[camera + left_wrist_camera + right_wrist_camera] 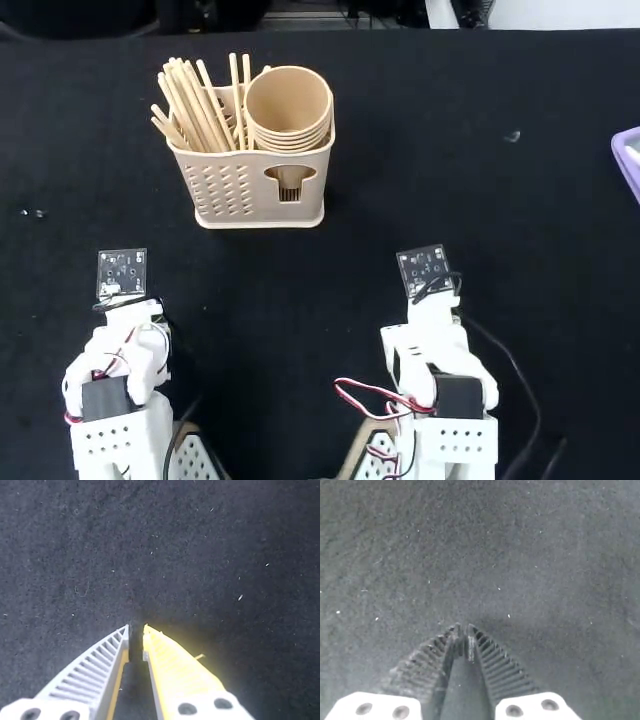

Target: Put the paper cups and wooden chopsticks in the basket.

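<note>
The black table (480,200) has lots of open room on every side of the basket (250,190). The basket stands far back and a bit left, well away from both arms. A purple thing (628,160) pokes in at the right edge. The wooden chopsticks (195,100) stand on end in the basket's left part, leaning and fanned out. The paper cups (288,100) are brown and stacked, mouth up, in its right part. The left gripper (136,634) is pinched closed and holds nothing, on the near side. The right gripper (464,631) is closed and empty too.
</note>
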